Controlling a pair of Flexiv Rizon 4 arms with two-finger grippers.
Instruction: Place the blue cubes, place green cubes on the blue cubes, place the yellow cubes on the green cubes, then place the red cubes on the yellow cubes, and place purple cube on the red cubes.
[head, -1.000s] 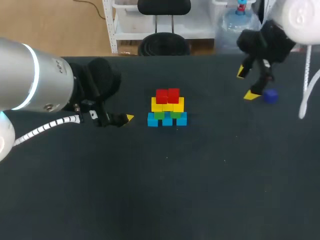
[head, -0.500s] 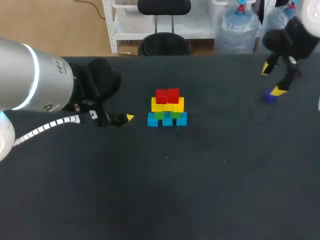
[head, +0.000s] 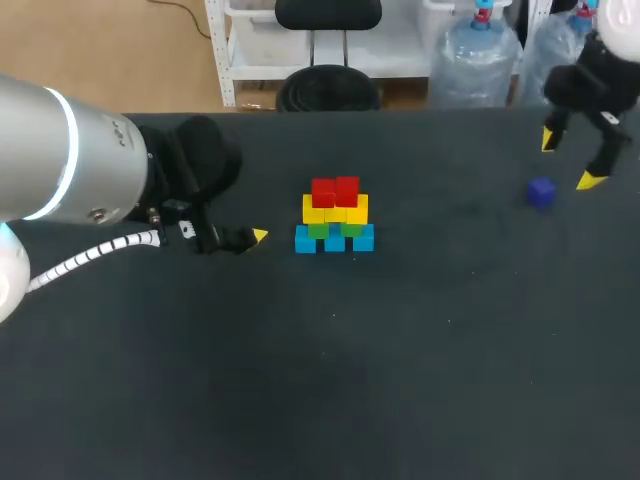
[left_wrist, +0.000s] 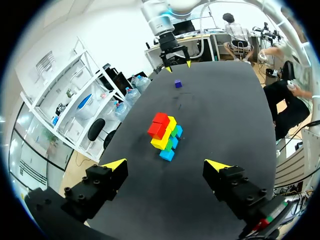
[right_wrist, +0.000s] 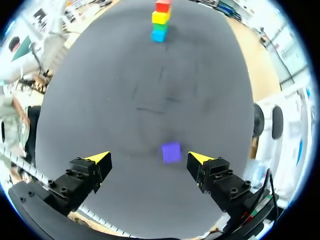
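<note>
**Q.** What does the right wrist view show of the step in hand?

**A.** The right gripper (right_wrist: 149, 158), fingers spread wide and holding nothing, hangs over the purple cube (right_wrist: 171, 152). The cube lies alone on the table (head: 400, 380), untouched. It sits between the two fingers but nearer one than the other, and well apart from the stack (head: 335, 217).

**Q.** How is the pick best made?

**A.** Judged from these views, the gripper should first shift sideways until the cube is centred in the gap. It should also turn so the pads meet two flat opposite faces, not the corners. A straight descent, a firm close and a vertical lift should keep the cube from twisting. At the stack, the cube should come down from above and rest across the seam of the two red cubes (head: 335, 190). It should be let go only once seated, since a sideways nudge could topple the upper rows.

**Q.** And the left gripper (left_wrist: 165, 164)?

**A.** It is likewise spread and empty. It is held high beside the stack and faces it without touching it, and it is best kept out of the approach path.

**Q.** Which containers appear, and what do they hold?

**A.** No container shows among the task's things; the stack alone bears load. Blue cubes (head: 363, 240) form the base. Green cubes (head: 318, 231) sit on them, yellow cubes (head: 335, 210) come next, and the red pair is on top. The purple place is not yet filled.
</note>
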